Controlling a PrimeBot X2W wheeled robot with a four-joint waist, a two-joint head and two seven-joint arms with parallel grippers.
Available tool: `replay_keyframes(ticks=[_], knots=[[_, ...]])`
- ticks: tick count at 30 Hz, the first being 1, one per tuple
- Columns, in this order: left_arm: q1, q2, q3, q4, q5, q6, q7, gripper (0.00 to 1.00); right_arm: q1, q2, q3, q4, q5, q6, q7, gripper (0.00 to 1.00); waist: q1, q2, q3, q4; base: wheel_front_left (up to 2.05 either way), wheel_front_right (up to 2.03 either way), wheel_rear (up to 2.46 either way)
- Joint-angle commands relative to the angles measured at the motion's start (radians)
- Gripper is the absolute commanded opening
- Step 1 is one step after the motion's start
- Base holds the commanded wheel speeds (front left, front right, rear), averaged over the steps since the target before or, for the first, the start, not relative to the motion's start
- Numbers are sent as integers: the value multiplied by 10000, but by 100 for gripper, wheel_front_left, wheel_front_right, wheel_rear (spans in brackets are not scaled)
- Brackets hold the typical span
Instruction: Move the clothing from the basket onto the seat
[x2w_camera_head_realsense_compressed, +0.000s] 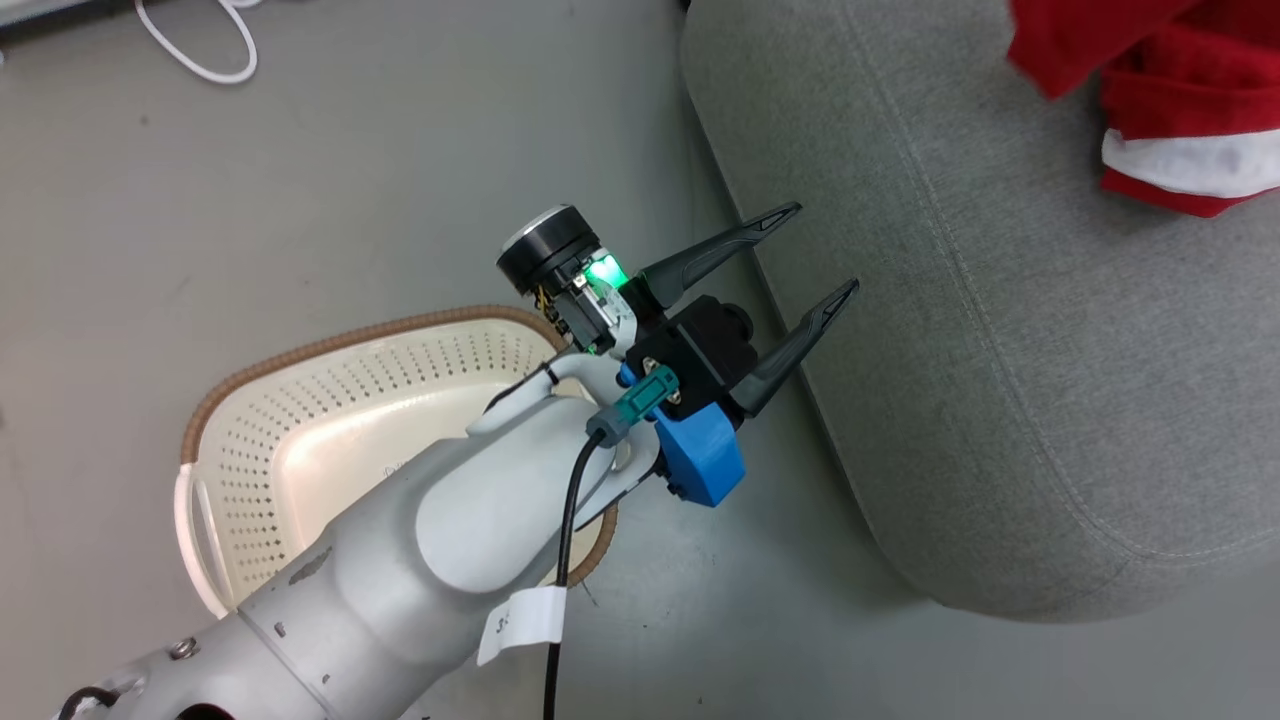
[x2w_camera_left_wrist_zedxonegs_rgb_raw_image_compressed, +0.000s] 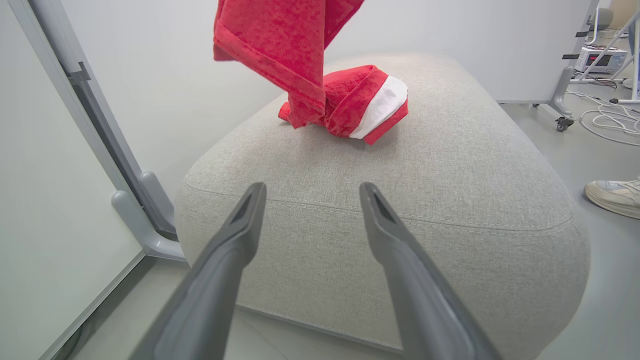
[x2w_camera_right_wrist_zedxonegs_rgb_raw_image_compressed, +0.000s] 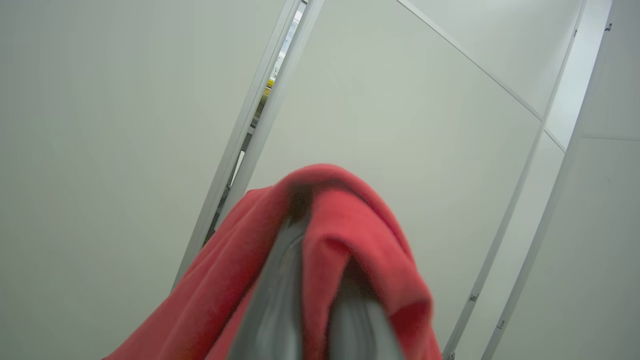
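My right gripper (x2w_camera_right_wrist_zedxonegs_rgb_raw_image_compressed: 314, 295) is clenched on the plain red soft garment (x2w_camera_left_wrist_zedxonegs_rgb_raw_image_compressed: 280, 45), so it hangs over the large light grey fabric seat (x2w_camera_left_wrist_zedxonegs_rgb_raw_image_compressed: 425, 200), ahead of my released left gripper (x2w_camera_left_wrist_zedxonegs_rgb_raw_image_compressed: 312, 187). The red garment with white stripe (x2w_camera_left_wrist_zedxonegs_rgb_raw_image_compressed: 360, 100) lies there, near the hanging one's lower end.

Soft, even light fills every view, leaving faint shadows and a pale sheen inside the cream-white perforated plastic basket (x2w_camera_head_realsense_compressed: 300, 440). The plain bright red fabric garment (x2w_camera_right_wrist_zedxonegs_rgb_raw_image_compressed: 350, 235) is blurred close to the right wrist lens; grey panel frames (x2w_camera_right_wrist_zedxonegs_rgb_raw_image_compressed: 248, 120) bow toward that view's edges.
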Motion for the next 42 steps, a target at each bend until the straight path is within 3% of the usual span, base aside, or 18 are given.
replay_keyframes(ticks=[1, 6, 12, 23, 33, 34, 35, 42], knots=[[-257, 65, -16, -35, 97, 34, -28, 100, -464, -304, -401, 160, 49, 1, -7, 0, -1, 0, 643, 96, 0, 0, 0], [-683, 48, 22, -135, 247, 49, -26, 100, -1438, -1548, -2042, 762, 206, 1, -7, 0, -1, 0, 1349, 254, 0, 0, 0], [-1002, 106, 2, -273, 395, 58, -34, 100, -1175, -2477, -2585, 1914, 278, 1, -7, 0, -1, 0, 1978, 368, 0, 0, 0], [-1237, 260, -99, -408, 503, 48, -30, 100, -737, -1534, -2296, 3808, -133, 1, -9, 0, -1, 0, 2604, 478, 0, 0, 0], [-1307, 289, -112, -378, 433, 119, -34, 100, -328, -786, -1979, 4494, -55, 1, -9, 0, -1, 0, 2674, 462, 0, 0, 0], [-1296, 289, -112, -361, 427, 125, -36, 100, -250, -765, -2003, 4425, -36, 1, -9, 37, -1, 0, 2633, 455, 0, 0, 0], [-1269, 288, -114, -342, 419, 128, -37, 100, -123, -732, -2012, 4345, -30, 1, -9, 99, -1, 0, 2573, 444, 0, 0, 0], [-729, 146, -5, -365, 261, 185, -46, 100, 1509, -365, -1972, 3829, 42, 0, -9, 100, -1, 0, 1545, 300, 0, 0, 0]])
